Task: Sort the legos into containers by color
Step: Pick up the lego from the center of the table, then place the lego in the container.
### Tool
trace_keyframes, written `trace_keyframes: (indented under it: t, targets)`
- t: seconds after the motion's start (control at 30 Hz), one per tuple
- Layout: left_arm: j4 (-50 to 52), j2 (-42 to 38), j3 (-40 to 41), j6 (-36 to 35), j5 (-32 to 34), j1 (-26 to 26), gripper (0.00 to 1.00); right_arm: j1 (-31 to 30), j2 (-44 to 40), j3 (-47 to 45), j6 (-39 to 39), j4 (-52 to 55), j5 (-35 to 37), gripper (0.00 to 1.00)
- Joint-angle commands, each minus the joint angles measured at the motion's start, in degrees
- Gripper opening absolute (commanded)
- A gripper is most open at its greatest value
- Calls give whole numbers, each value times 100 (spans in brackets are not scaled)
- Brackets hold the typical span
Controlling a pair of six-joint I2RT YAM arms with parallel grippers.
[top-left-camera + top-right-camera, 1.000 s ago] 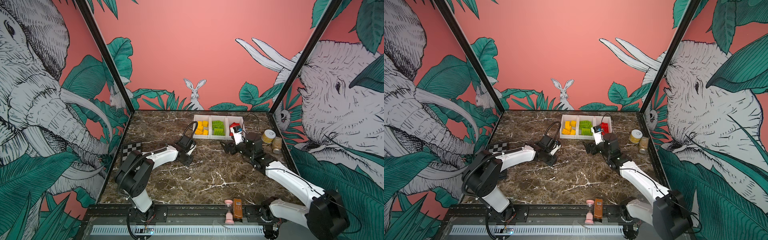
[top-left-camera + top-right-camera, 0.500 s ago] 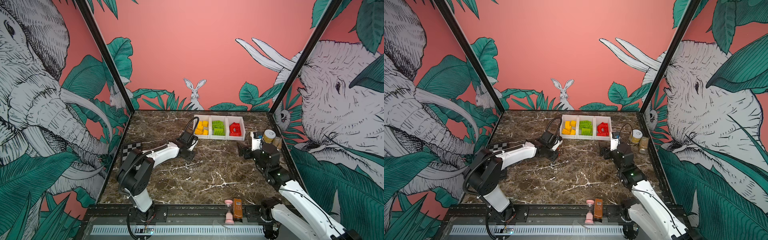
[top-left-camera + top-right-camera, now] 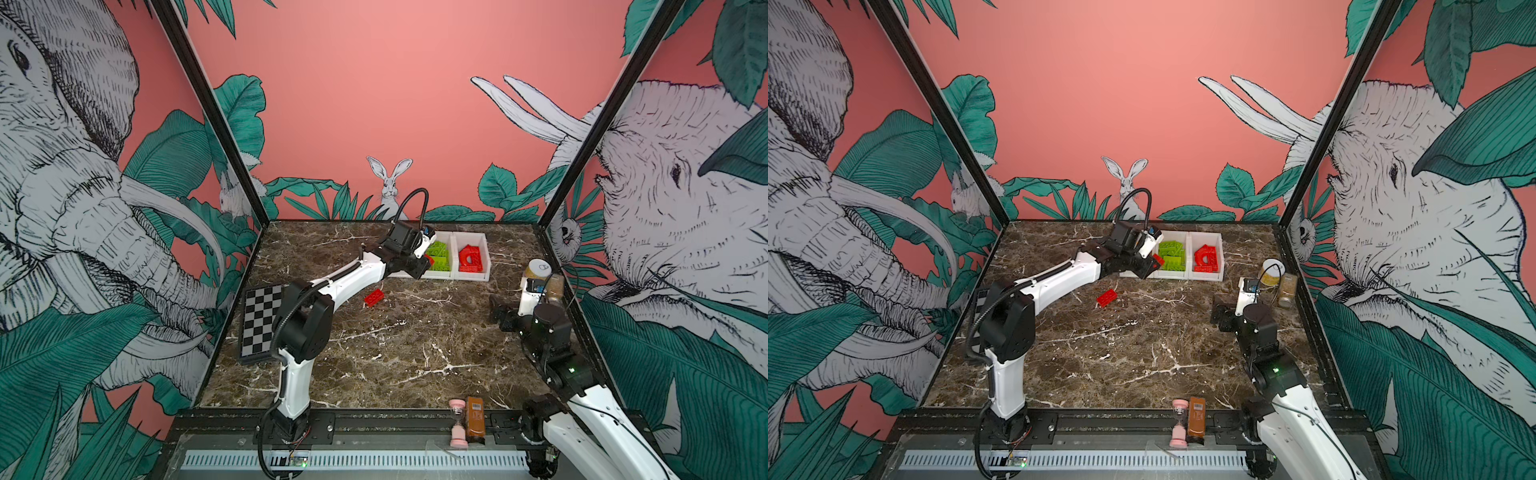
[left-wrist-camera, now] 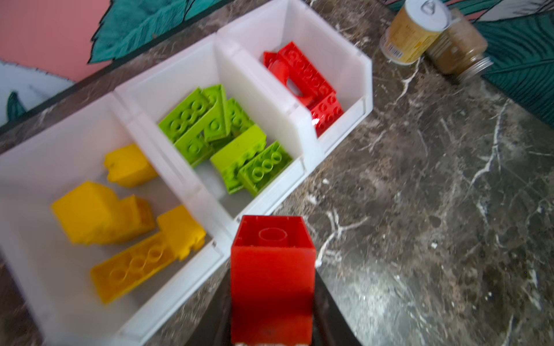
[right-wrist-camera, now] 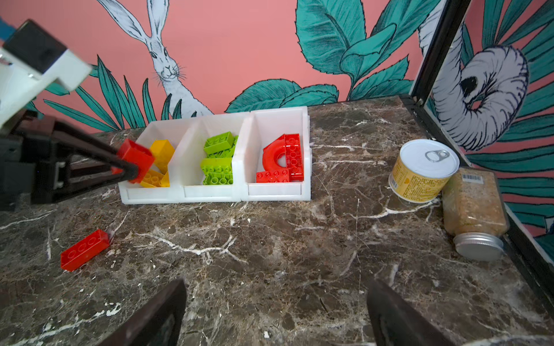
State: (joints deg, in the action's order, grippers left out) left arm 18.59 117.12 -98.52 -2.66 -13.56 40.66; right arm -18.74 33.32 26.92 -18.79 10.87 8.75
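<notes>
Red square brick [image 4: 272, 269] is clamped in your left jaws at bottom centre of the left wrist view, near the front rim where the yellow and green compartments of the containers [image 4: 186, 184] meet. Carry it to the red compartment [image 4: 364, 78] at upper right, clearing the dividers, and release low. Your right jaws gape wide and empty over bare table [image 5: 299, 254]. A long red brick [image 5: 84, 250] lies at lower left.

Both top views sit high at the front, looking down toward the back wall [image 3: 374, 104], wide over the whole table [image 3: 415, 353]. Left wrist view looks down close over the containers [image 4: 254, 90]; right wrist view faces them low from farther off.
</notes>
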Motion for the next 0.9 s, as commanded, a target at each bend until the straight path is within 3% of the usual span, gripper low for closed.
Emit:
trace_keyframes:
  t: [0.0, 0.13, 0.4, 0.73, 0.87]
  targets:
    - [-300, 387, -694, -200, -425, 189, 16, 20, -77, -200, -339, 117, -276, 93]
    - [-833, 1032, -1376, -103, -605, 250, 16, 19, -221, -359, -450, 203, -719, 93]
    - [-1166, 2367, -2896, 60, -990, 371, 16, 19, -526, -481, -650, 314, -908, 92]
    - [-530, 3387, -4469, -417, -328, 499, 20, 20, -638, -450, -805, 372, -1090, 92]
    - [-375, 3581, -4522, -517, -191, 495, 26, 16, -650, -480, -833, 308, -1109, 92]
